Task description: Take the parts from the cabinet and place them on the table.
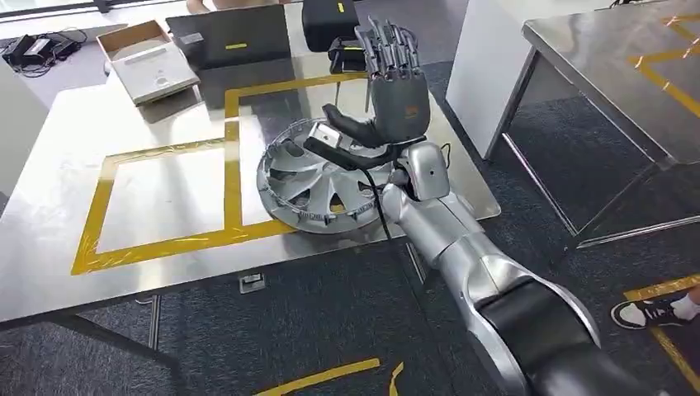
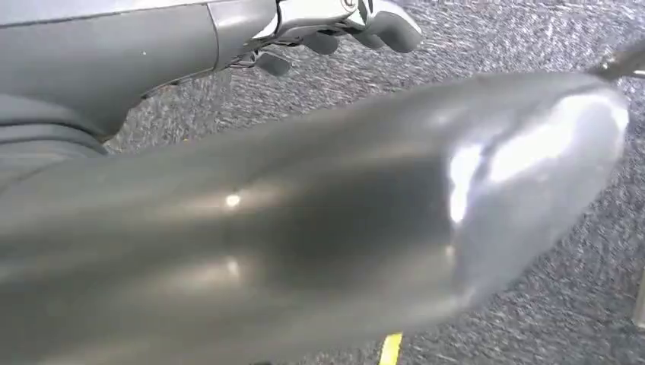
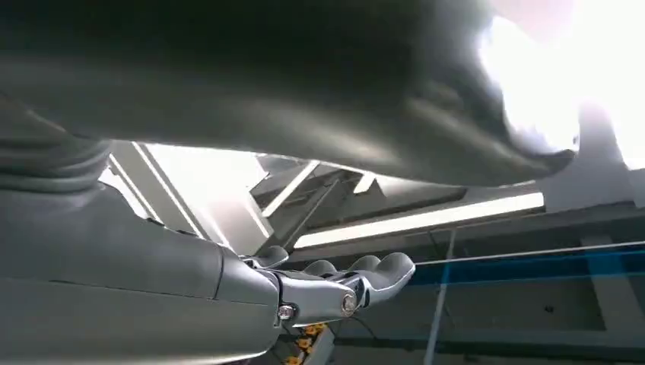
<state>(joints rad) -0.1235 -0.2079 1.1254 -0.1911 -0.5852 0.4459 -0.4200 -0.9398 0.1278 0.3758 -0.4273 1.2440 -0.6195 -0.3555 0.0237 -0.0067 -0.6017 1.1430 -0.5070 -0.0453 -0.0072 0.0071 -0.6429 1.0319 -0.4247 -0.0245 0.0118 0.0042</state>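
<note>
Silver hubcap (image 1: 318, 188) with grey spokes, sitting on a shiny steel table (image 1: 58, 206) marked with yellow tape squares (image 1: 227, 140). Right hand (image 1: 388, 91) is dark grey, arm silver and black. Carpet (image 1: 289, 330) looks speckled dark grey, I think.

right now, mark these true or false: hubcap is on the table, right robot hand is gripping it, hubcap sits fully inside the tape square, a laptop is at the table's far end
1. The hubcap lies on the table. True.
2. The right robot hand grips it. False: fingers spread, holding nothing, raised above it.
3. The hubcap sits fully inside the yellow tape square. False: it overlaps the tape line.
4. A dark laptop lies at the far end. True.
</note>
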